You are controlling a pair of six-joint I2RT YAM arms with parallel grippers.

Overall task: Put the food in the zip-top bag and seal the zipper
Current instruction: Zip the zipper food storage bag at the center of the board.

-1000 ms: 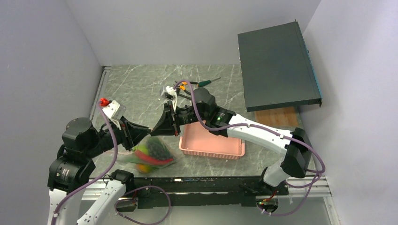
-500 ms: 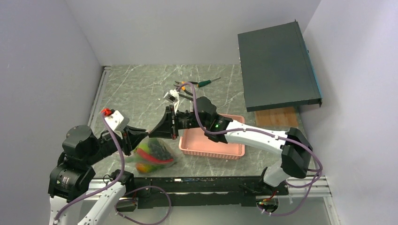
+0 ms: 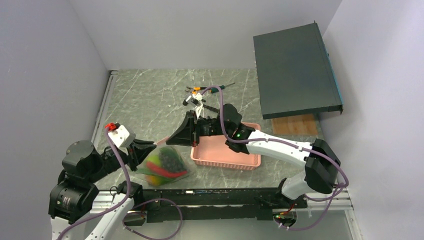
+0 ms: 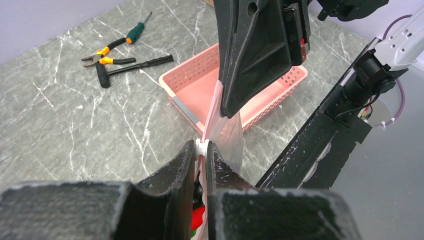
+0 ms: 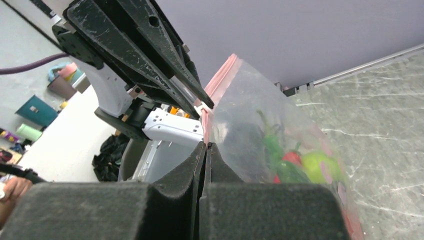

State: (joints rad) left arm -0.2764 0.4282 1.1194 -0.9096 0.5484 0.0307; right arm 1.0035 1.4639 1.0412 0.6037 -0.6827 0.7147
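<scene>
The zip-top bag (image 3: 164,163) lies at the table's near left with the food (image 3: 167,161) inside: dark grapes, a red chilli, green and orange pieces. It is held up by its mouth. My left gripper (image 3: 153,145) is shut on the zipper's white end tab (image 4: 200,145). My right gripper (image 3: 170,141) is shut on the pink zipper strip (image 5: 220,75) a short way from the left one. In the right wrist view the jaws (image 5: 206,145) pinch the strip, and the food (image 5: 292,165) shows through the clear plastic. The strip (image 4: 213,111) runs taut between the two grippers.
The pink mesh basket (image 3: 239,159) sits just right of the bag, under my right arm. Orange-handled pliers, a screwdriver and other tools (image 3: 199,92) lie at the back middle. A dark flat panel (image 3: 295,70) leans at the back right, above a wooden block (image 3: 296,125).
The right arm has barely moved, with the strip in its jaws. The left arm has barely moved either. The bag is about where it was.
</scene>
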